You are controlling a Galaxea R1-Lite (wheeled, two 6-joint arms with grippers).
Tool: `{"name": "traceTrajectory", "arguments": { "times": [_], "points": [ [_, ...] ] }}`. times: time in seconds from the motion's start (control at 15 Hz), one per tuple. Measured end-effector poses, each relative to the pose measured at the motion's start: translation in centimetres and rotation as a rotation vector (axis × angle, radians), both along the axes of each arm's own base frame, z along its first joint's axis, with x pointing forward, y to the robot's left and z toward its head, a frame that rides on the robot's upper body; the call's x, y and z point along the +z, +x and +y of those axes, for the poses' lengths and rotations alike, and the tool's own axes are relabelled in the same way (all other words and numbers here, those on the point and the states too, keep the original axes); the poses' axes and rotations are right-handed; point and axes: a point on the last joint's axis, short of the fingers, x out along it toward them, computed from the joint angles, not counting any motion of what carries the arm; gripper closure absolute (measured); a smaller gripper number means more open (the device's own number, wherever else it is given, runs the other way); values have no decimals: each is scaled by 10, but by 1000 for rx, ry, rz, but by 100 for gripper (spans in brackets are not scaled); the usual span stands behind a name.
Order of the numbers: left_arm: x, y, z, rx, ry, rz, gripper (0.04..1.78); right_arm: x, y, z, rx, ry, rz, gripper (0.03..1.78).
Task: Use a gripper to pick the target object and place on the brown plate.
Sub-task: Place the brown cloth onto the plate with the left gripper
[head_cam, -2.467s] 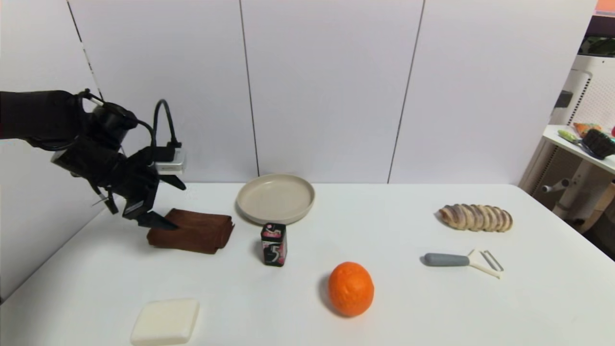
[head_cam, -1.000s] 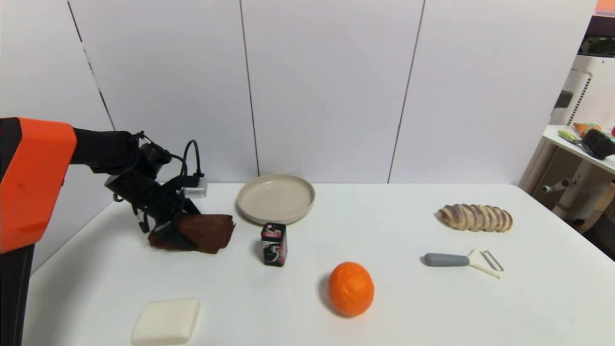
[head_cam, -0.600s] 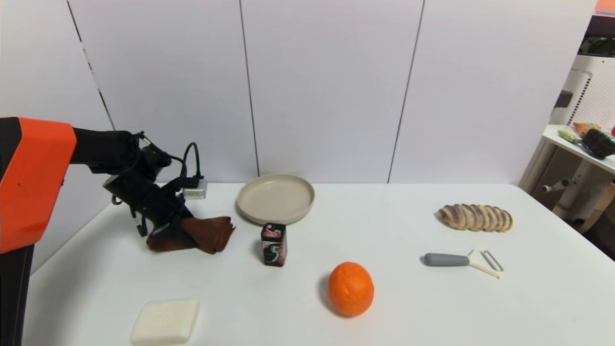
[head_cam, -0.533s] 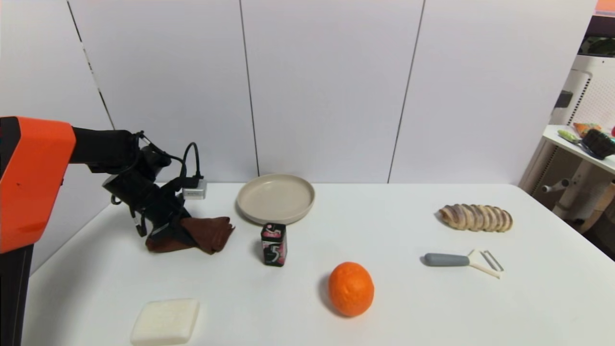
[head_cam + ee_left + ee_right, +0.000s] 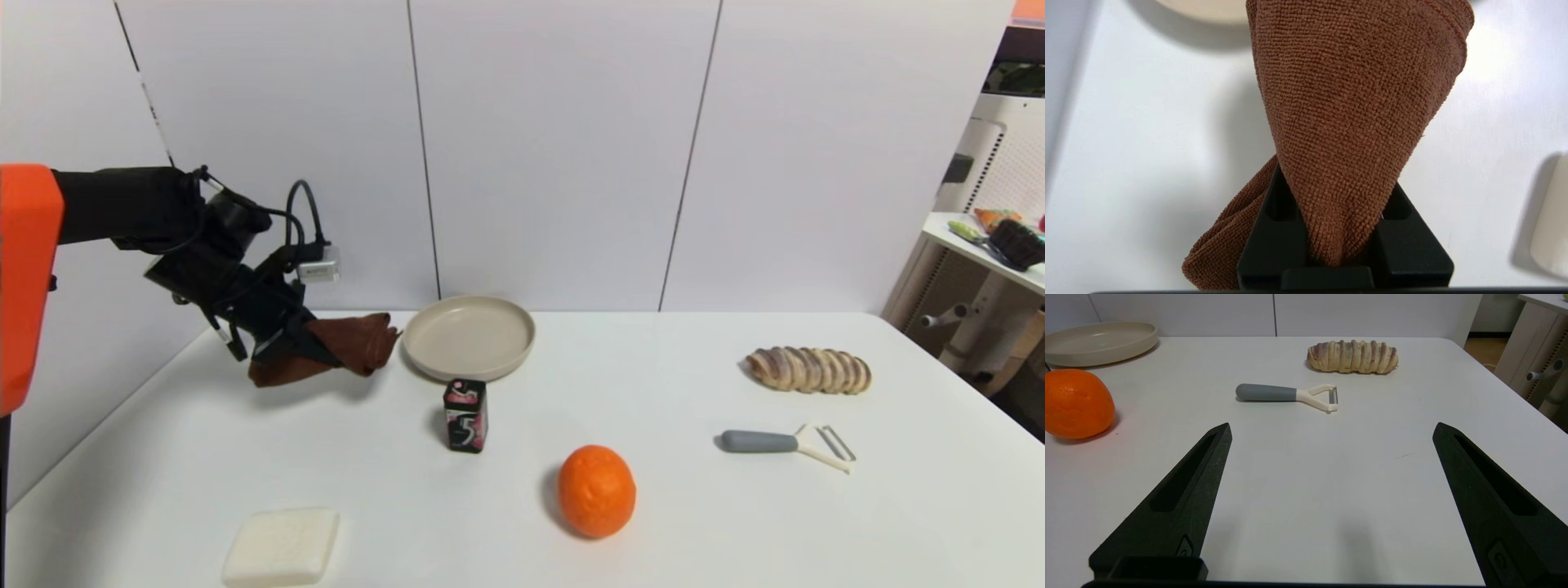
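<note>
Clamping the brown towel [image 5: 343, 347], the left gripper [image 5: 314, 353] hangs above table.

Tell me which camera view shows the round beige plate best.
The head view: the round beige plate shows whole, beside the brown cloth towel held by the left gripper. The right wrist view shows most of it at the frame edge; the left wrist view only a sliver.
</note>
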Motion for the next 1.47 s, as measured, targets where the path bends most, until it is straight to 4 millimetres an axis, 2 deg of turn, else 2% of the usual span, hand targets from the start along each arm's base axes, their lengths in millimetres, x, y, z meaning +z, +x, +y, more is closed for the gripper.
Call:
{"name": "traceTrajectory", "arguments": {
  "times": [0.27,0.6,0.87,1.07,1.27,1.47],
  "points": [
    [14,19,-41,25,-103,-116,143,0,0,0,0,0,0,11],
    [4,47,-97,11,-215,-243,143,0,0,0,0,0,0,11],
    [-15,63,-124,-14,-264,-301,143,0,0,0,0,0,0,11],
    [-30,68,-128,-20,-257,-281,143,0,0,0,0,0,0,11],
    [-37,70,-130,-21,-251,-269,105,0,0,0,0,0,0,11],
    [-39,70,-129,-17,-246,-269,75,0,0,0,0,0,0,11]
  ]
}}
